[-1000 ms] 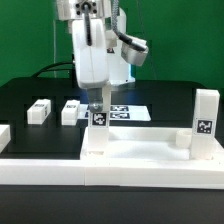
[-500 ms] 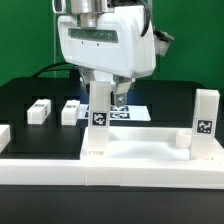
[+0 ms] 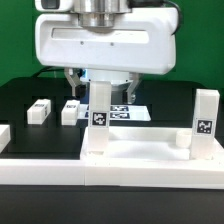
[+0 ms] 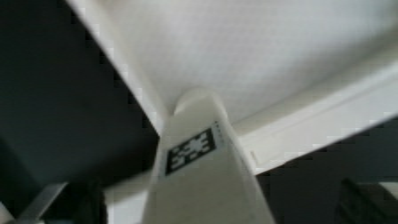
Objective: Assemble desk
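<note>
White leg (image 3: 100, 122) stands upright at 1 corner of the desk panel (image 3: 150, 148), with the gripper (image 3: 100, 94) spread wide astride its top.

- The arm (image 3: 100, 8) came down from above, its last link upright at the top edge of the exterior view.
- The end effector (image 3: 101, 94) pointed straight down, and its broad white housing (image 3: 105, 45) faced that camera square-on.
- Its two fingers (image 3: 76, 84) hung spread apart, with a clear gap between them.
- In the wrist view, both fingers showed only as dark blurs at the frame's bottom corners.
</note>
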Tool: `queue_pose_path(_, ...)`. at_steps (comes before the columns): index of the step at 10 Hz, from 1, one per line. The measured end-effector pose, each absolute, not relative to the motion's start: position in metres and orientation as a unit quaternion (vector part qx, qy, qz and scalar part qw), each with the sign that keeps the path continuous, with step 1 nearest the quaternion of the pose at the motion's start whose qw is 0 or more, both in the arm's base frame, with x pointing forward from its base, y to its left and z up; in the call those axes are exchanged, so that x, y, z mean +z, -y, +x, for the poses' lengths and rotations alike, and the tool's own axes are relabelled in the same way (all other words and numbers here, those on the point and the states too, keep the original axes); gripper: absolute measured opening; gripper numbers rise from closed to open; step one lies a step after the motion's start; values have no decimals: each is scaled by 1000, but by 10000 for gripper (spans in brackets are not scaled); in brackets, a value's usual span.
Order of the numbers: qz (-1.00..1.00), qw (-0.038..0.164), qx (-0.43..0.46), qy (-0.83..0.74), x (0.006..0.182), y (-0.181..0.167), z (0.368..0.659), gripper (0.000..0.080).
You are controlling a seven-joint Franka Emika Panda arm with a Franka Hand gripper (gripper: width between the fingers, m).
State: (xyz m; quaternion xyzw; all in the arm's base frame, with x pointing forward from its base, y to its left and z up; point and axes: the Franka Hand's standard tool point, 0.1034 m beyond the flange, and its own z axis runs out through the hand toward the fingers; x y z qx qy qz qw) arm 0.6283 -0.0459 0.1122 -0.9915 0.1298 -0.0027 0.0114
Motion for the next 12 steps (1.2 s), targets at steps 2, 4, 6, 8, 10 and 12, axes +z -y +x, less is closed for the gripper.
queue_pose_path(2, -1000, 10, 0, -10, 109, 55, 625, 649)
queue_pose_path(4, -1000, 10, 0, -8, 108, 55, 625, 627)
queue_pose_path(6, -999, 11, 0, -35, 108, 54, 625, 353)
queue_pose_path(8, -994, 11, 1, -109, 108, 54, 625, 287)
queue_pose_path(10, -985, 13, 1, -170, 108, 53, 625, 287)
queue_pose_path(12, -958, 14, -10, -285, 107, 52, 627, 287)
